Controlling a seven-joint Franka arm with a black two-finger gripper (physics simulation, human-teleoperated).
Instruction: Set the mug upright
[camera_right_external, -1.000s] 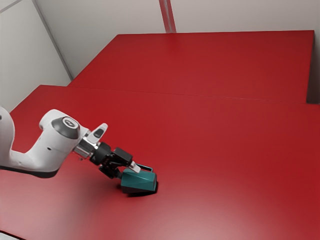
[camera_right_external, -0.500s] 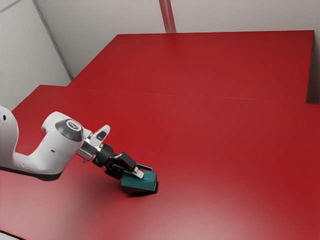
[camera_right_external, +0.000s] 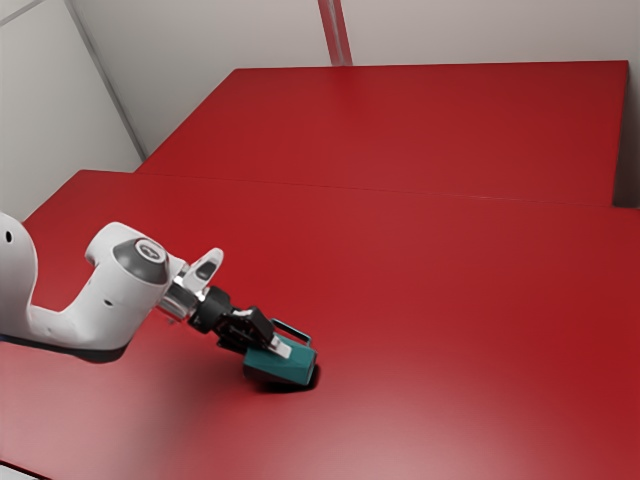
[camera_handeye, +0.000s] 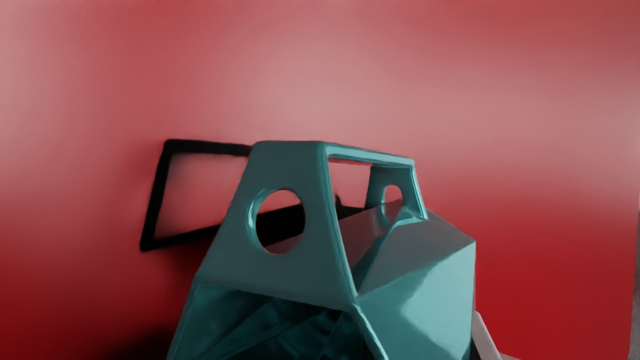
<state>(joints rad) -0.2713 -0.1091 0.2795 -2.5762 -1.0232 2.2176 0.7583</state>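
Because the teal mug (camera_right_external: 292, 369) is tipped over, handle (camera_handeye: 295, 167) out to the side, well in from the desk's (camera_right_external: 450, 330) far edge, the pincer (camera_right_external: 277, 350) meets it, likely for righting, though clamped or apart I cannot tell.

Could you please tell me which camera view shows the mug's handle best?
The wrist view: it shows the handle up close, with its round holes. The exterior view shows it as a small, thin loop on the mug, without that detail.
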